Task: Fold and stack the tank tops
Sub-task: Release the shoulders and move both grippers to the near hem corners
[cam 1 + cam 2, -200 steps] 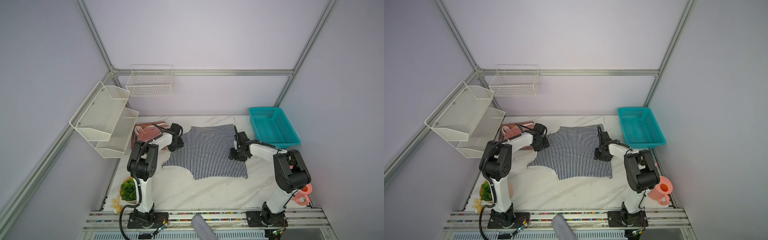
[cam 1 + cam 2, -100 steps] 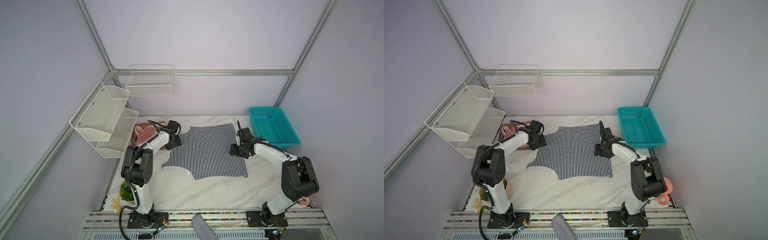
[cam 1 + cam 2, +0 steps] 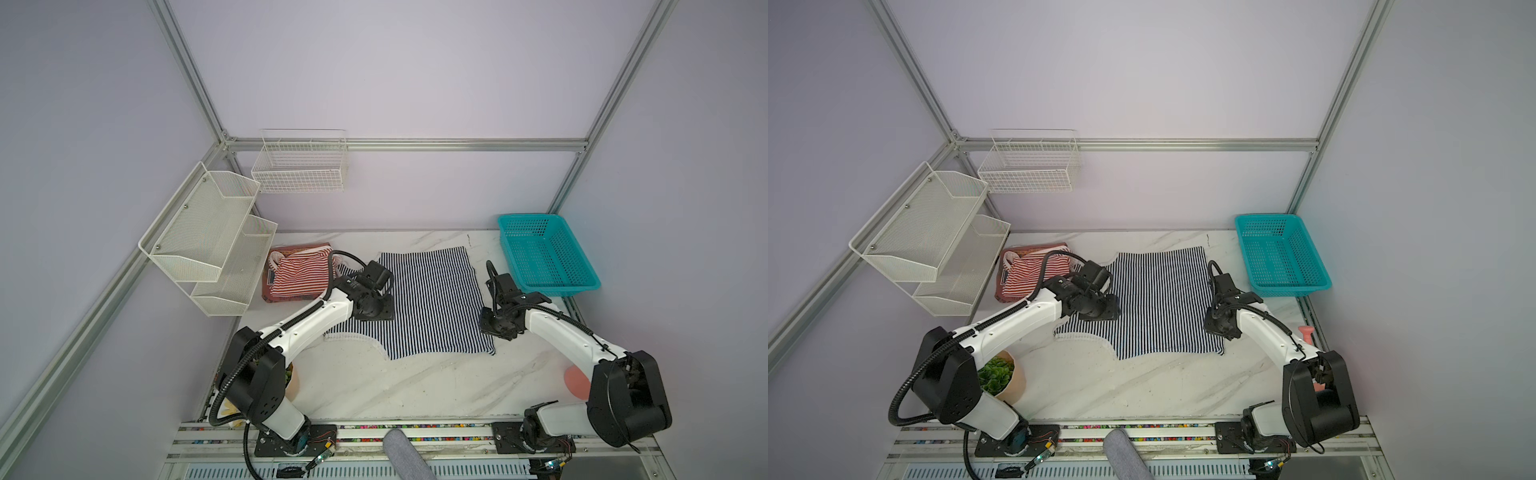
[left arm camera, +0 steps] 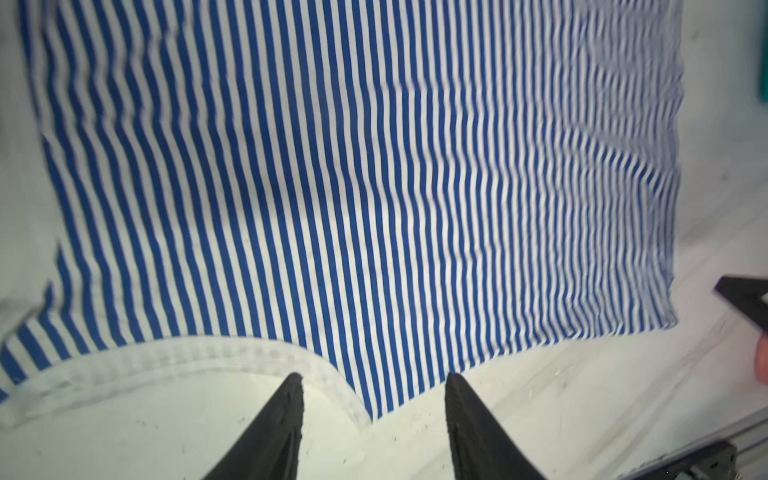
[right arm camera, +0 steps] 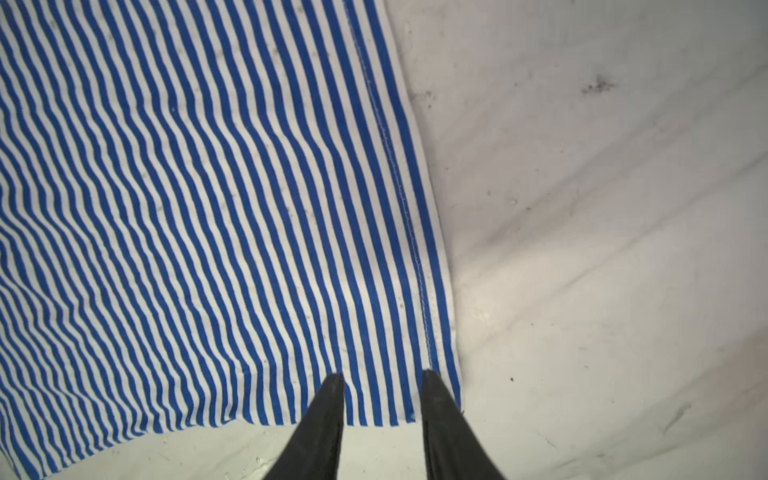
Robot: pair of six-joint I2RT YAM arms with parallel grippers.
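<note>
The navy-and-white striped tank top lies spread flat mid-table. The red-and-white striped tank top sits folded at the back left. My left gripper hovers over the navy top's left part. In the left wrist view it is open, its tips over the white-trimmed armhole edge. My right gripper is at the top's front right corner. It stands open in the right wrist view, above the flat hem corner, holding nothing.
A rust-red garment lies under the red-striped top. A teal basket stands at the back right. White mesh shelves and a wire basket hang on the left and back walls. A potted plant and a pink object flank the front.
Both grippers have moved along the navy top's sides toward the table's front. The right gripper's jaws have narrowed. The top itself lies as before.
</note>
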